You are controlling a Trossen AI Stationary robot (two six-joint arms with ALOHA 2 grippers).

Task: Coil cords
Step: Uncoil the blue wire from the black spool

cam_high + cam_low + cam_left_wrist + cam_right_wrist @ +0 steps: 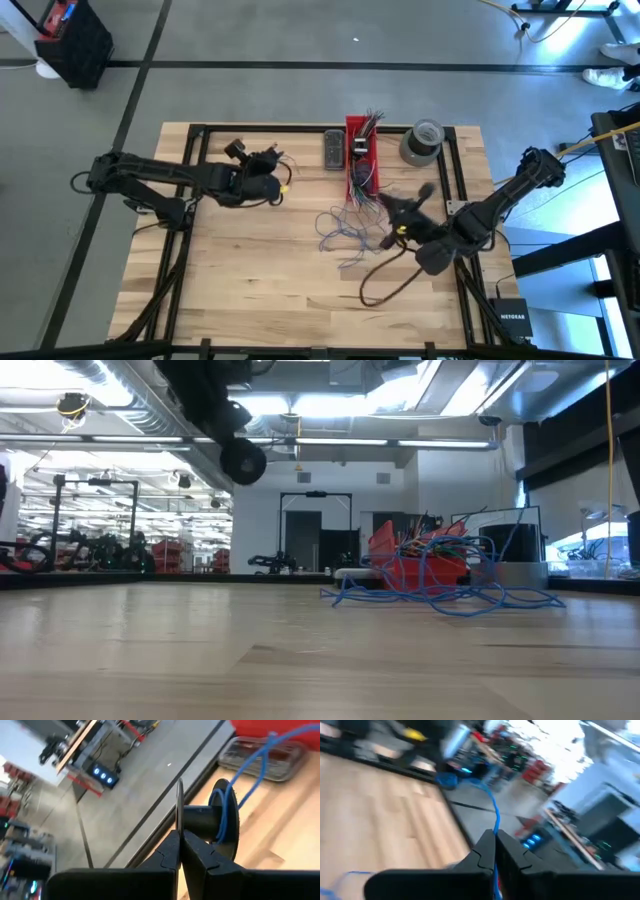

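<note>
On the table (250, 290), a loose tangle of blue-purple cords (345, 225) lies near the middle, just in front of a red tray (362, 160) bristling with short multicoloured wire ends, with a grey tape roll (422, 142) beside it. A darker cord (385, 285) loops toward the near right edge.

The left end effector (180, 855) is pressed together on the thin flange of a small black spool (217, 820), held above the table left of the tray; one blue strand wraps the spool's core. The right end effector (495, 850) is pressed together too, pinching a single blue cord (492, 812) that trails away from its tips; in the high view it hovers just right of the tangle.

These cords look very light, limp and springy, so they will probably snag on one another and slide through a weak pinch. A hold near a free end, away from the knot of loops, seems safest; tugging mid-tangle may drag the whole bunch or the tray.

The only legible writing is "NETGEAR" on a black box (513, 318) by the table's right corner.
</note>
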